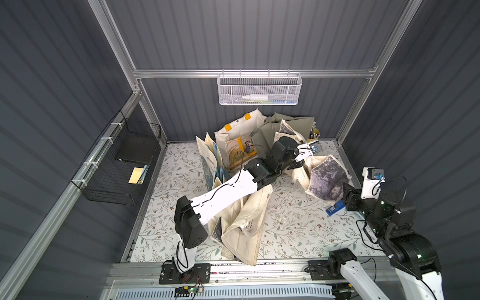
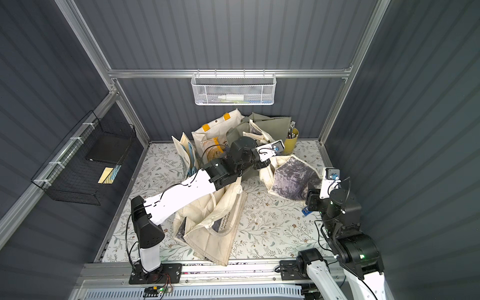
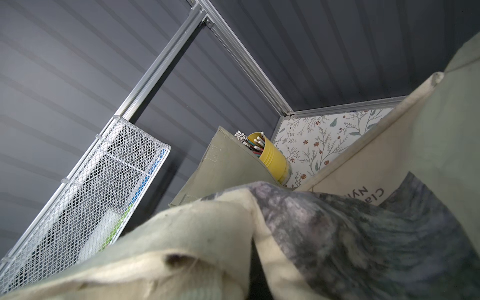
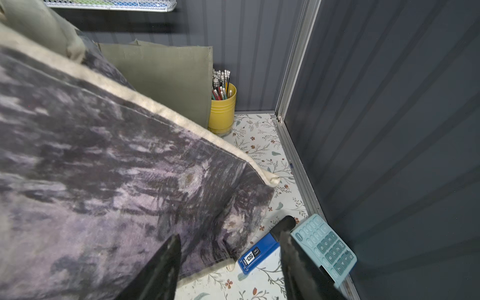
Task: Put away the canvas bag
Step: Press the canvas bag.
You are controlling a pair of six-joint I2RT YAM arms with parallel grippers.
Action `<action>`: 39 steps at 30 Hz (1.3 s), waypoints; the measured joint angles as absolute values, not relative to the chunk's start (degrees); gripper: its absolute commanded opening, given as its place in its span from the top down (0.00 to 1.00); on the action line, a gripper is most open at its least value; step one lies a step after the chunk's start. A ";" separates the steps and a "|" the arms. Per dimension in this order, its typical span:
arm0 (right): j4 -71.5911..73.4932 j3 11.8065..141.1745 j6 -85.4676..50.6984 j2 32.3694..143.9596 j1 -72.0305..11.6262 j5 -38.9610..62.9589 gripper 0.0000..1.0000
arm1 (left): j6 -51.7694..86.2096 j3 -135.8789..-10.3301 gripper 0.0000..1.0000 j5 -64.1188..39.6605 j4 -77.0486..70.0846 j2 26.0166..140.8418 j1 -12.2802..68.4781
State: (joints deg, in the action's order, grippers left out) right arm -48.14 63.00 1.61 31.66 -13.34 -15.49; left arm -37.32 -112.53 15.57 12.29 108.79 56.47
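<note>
My floral-printed desk (image 1: 285, 228) fills the floor of a dark grey ribbed booth. The biggest thing on it is a crumpled cream canvas tote (image 1: 246, 228), lying flat from the middle to the front edge, under my left arm. Next in size is the task's own cream canvas bag with a grey-purple painted panel (image 1: 327, 179), standing puffed open by the right edge, toward the back right corner. Along the back edge stand a cream bag with yellow handle tabs (image 1: 233, 132) and a slumped olive-green fabric bag (image 1: 285, 124). A black wire basket (image 1: 117, 166) hangs on the left wall and a white mesh basket (image 1: 259, 88) on the back rail. My left gripper (image 1: 298, 163) reaches across to the painted bag's rim on the side facing the desk's middle. Its jaws are closed on the cream cloth, which drapes across my left wrist view and hides the fingers. My right gripper (image 4: 232, 228) is held high at the bag's corner nearest the right edge with its jaws apart. One black finger (image 4: 166, 259) is over the painted panel and the bag's corner lies between the two; whether either touches the cloth I cannot tell. A yellow cup of pencils (image 4: 222, 109) stands in the back right corner, just beside the olive bag. A pale blue calculator (image 4: 324, 246) leans at the right edge, and a small blue box (image 4: 257, 253) lies just beside the bag's corner.
</note>
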 measured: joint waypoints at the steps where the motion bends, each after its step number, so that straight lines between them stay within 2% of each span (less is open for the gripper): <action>1: -48.14 62.98 2.22 31.68 -13.34 -15.05 0.37 | -36.69 -111.77 1.00 15.16 11.84 108.31 56.47; 12: -47.57 58.50 8.16 32.56 -13.34 -13.56 0.36 | -29.30 -110.21 1.00 7.33 8.29 106.43 56.42; 20: -43.07 58.17 10.13 30.28 -13.39 -16.19 0.36 | -26.65 -111.72 1.00 1.28 8.38 106.50 58.02; 30: -39.81 62.81 13.47 24.86 -13.39 -26.26 0.38 | -24.95 -122.08 1.00 -4.36 8.64 109.14 60.34; 39: -38.57 67.29 14.22 24.62 -13.39 -25.32 0.38 | -25.47 -133.21 1.00 -4.73 6.70 117.30 60.73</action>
State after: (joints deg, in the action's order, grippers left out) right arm -38.57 67.29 14.22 24.62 -13.39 -25.32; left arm -25.47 -133.21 -4.73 6.70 117.30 60.73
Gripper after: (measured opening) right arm 0.623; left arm 0.053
